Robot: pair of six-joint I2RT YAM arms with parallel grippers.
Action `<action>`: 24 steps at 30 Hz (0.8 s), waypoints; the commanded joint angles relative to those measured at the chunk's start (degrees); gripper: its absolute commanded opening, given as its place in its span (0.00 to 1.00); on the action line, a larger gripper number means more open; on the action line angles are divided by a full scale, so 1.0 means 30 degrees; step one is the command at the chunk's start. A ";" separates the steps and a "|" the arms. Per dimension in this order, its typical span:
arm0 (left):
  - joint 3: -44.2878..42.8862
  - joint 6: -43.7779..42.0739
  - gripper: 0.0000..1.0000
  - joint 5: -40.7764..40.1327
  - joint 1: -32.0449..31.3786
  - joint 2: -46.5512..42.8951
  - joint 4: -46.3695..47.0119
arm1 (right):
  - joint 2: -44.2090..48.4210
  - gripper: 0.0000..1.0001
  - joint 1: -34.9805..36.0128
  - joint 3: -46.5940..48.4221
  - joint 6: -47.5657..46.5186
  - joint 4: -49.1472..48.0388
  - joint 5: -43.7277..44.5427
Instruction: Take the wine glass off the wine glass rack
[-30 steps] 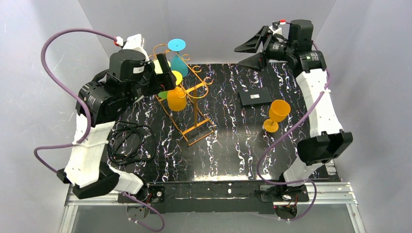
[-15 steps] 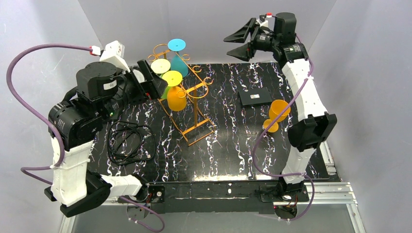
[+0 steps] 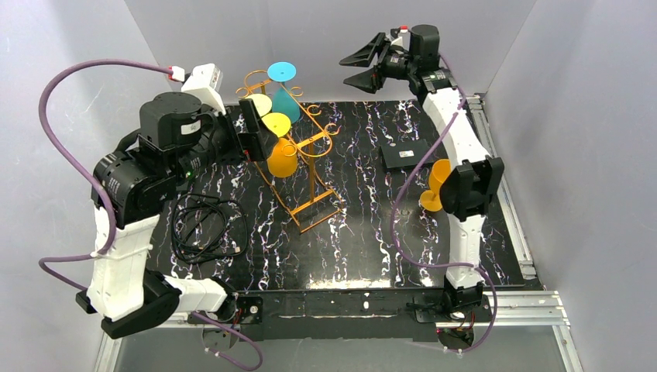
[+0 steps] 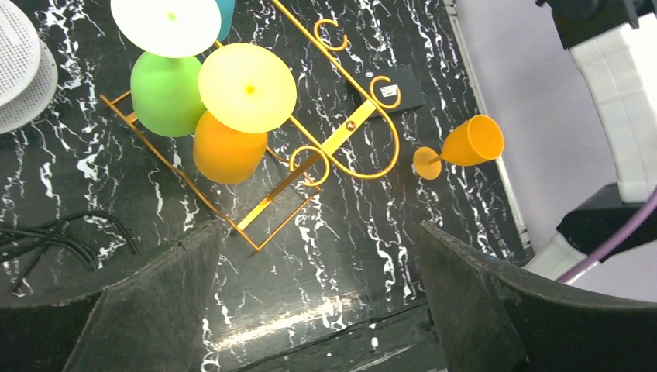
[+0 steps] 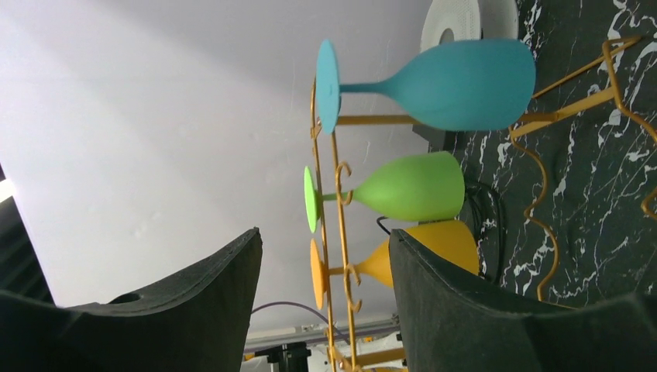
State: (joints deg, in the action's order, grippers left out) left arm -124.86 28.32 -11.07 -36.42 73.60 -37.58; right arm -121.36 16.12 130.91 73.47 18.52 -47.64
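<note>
Your wine glass rack [image 3: 312, 182] stands upright at the counter's [image 3: 364, 232] rear left. A teal wine glass [image 5: 465, 84], green wine glass [image 5: 411, 186] and orange wine glass [image 5: 434, 244] hang inverted from it. Left end effector [image 4: 318, 256] sits just beside it, jaws wide, empty. Right end effector [image 3: 358, 68], raised at rear, is likewise spread and empty.

You have an orange-gold wine glass rack [image 4: 341, 136] with a teal glass [image 5: 465, 85], a green glass [image 4: 165, 93] and an orange glass [image 3: 281, 157], on a black surface [image 3: 356, 232] veined with white, and a second orange glass [image 4: 465, 143] at right.
</note>
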 commanded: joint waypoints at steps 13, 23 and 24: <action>0.2957 -0.2604 0.96 -0.2165 0.0201 -0.0667 0.3074 | -0.4145 0.66 0.1108 0.3323 0.2348 -0.5904 0.3622; 0.3005 -0.3087 0.96 -0.2657 0.0613 0.0013 0.3703 | -0.5249 0.66 0.2618 0.4163 0.2551 -0.7145 0.6846; 0.2918 -0.3148 0.96 -0.2592 0.0710 0.0133 0.3694 | -0.5403 0.66 0.2672 0.4364 0.2525 -0.7157 0.6968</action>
State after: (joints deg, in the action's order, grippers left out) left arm -115.11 20.36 -17.06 -35.29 73.19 -28.03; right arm -136.38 23.00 140.22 81.06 1.58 -31.35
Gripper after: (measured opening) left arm 0.959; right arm 0.665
